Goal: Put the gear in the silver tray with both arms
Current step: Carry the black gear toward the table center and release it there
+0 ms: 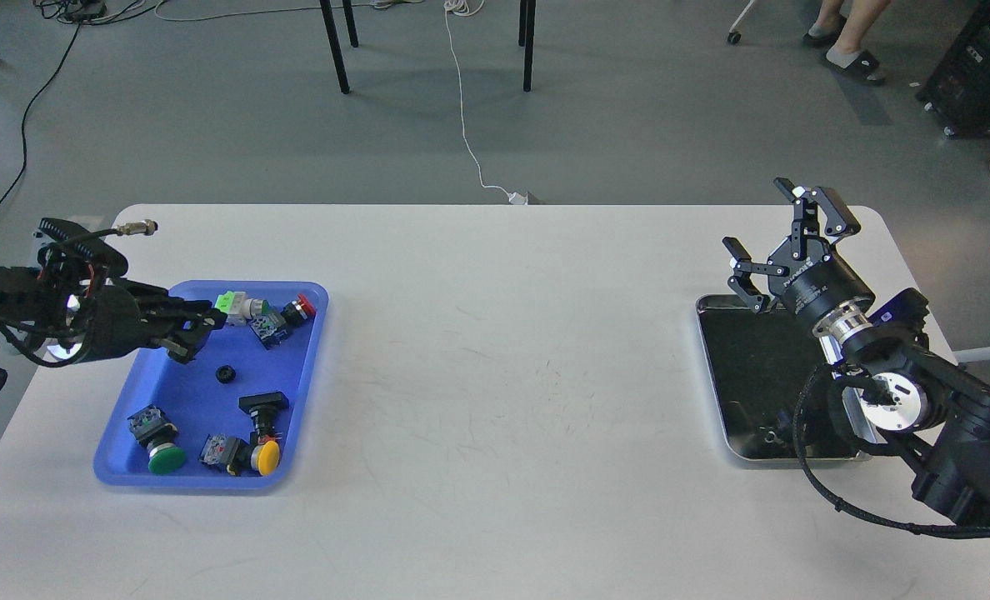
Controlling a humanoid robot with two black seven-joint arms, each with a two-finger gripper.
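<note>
Left claw [199, 329], spread unclear, hovers above the small black gear [226, 374] in the blue tray [312, 367]; crowding switches risk a mis-grasp, far from the silver tray [716, 392] beneath the wide right claw [782, 237].
</note>
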